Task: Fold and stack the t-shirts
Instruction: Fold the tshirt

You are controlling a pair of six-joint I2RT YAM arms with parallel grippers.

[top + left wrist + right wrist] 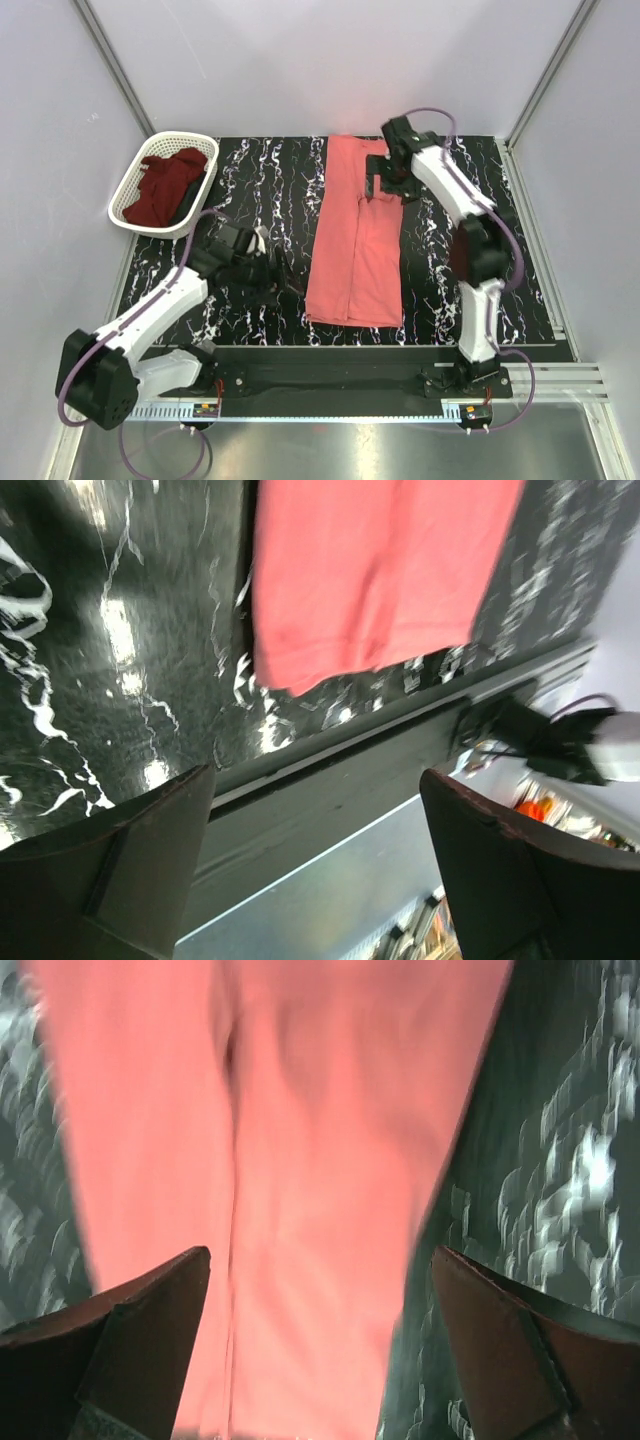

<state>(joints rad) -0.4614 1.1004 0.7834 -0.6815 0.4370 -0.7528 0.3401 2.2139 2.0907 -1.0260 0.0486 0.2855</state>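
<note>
Left pincer (258, 262) is seen at the near left of the bench (270, 190), fingers spread, nothing held. Pink t-shirt (355, 240) is laid mid-bench as a long folded strip; its far right edge is covered by the right arm. Right pincer (385, 182) is held over that far end, spread wide. It is not in contact with the cloth, though the wrist view is blurred. Maroon t-shirt (165, 185) is bunched in the white basket (125, 210) at far left, partly hidden by its wall.

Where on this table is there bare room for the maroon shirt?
Widest bare patch: the far tabletop between the white basket and the pink shirt. A narrower strip lies right of the shirt, partly under the right arm. Near left is crowded by the left arm.
</note>
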